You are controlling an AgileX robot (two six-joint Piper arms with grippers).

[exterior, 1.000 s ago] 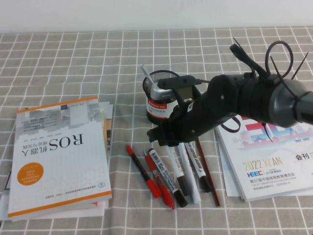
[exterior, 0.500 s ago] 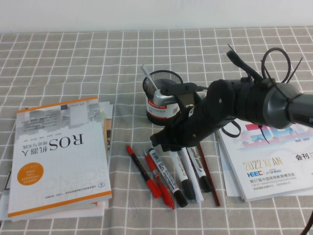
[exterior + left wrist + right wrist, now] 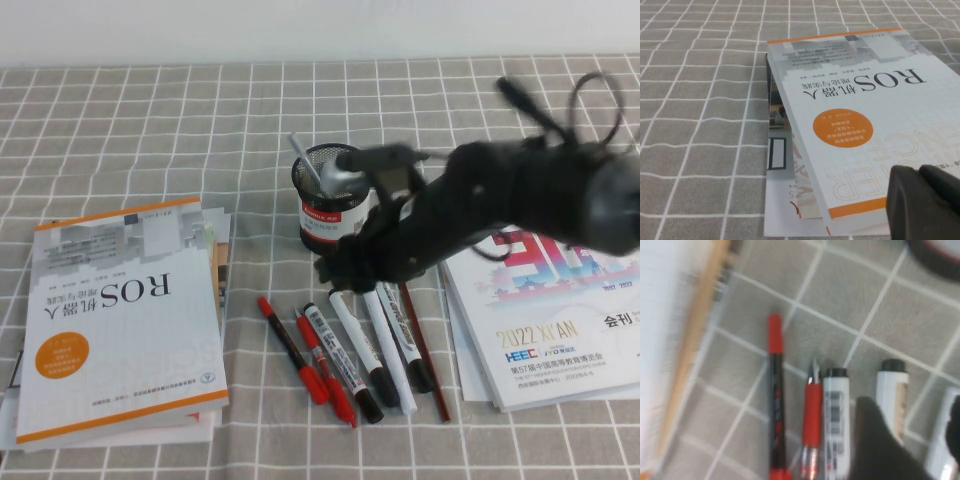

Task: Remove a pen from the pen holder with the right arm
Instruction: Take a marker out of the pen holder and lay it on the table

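A grey cloth (image 3: pixel 120 130) with a white grid covers the whole table, and a plain white wall (image 3: pixel 300 30) runs along its far edge. On the robot's left lies an orange-and-white ROS book (image 3: pixel 120 300) on top of other papers. On the right sits a stack of magazines (image 3: pixel 560 340).

The black right arm (image 3: pixel 520 200) reaches in from the right, over the middle of the cloth. Just beyond it stands the black mesh pen holder (image 3: pixel 322 225), upright, with one silver pen (image 3: pixel 305 160) leaning inside. On the near side of the holder, a row of pens (image 3: pixel 360 345) lies flat on the cloth: a red-and-black pen (image 3: pixel 290 345), a red pen (image 3: pixel 325 370), several white markers and a dark red stick (image 3: pixel 425 350).

The right gripper (image 3: pixel 345 270) hangs low over the far ends of those markers. In the right wrist view its fingers (image 3: pixel 875 440) stand apart and grasp nothing. A white marker (image 3: pixel 892 390) lies on the cloth just beside one finger, and I cannot tell whether they touch.

The left gripper (image 3: pixel 920 172) sits short of the ROS book, its dark fingers pressed together.
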